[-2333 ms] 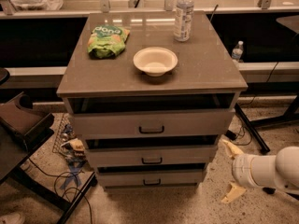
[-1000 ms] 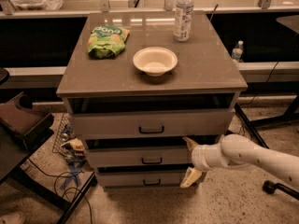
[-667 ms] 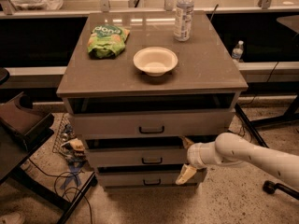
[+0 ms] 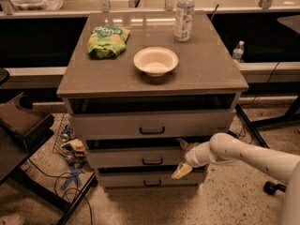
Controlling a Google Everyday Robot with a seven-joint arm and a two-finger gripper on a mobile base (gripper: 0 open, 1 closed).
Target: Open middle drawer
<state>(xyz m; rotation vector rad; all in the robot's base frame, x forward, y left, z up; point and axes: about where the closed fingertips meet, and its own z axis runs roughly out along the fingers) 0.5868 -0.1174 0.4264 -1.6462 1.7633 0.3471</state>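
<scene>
Moved leftward, pincer sits at the middle drawer front's right end.
Its fingers are spread, one high, one low.

The tool has swung from right of the cabinet to the middle drawer front, beside its handle.

Speckled floor (stone-like); dim light.

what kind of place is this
Probably a robotics lab or workshop: a grey three-drawer cabinet stands on a speckled floor beside loose tangled cables, and the robot's white two-finger pincer is open at the front of the shallow grey middle drawer.
</scene>
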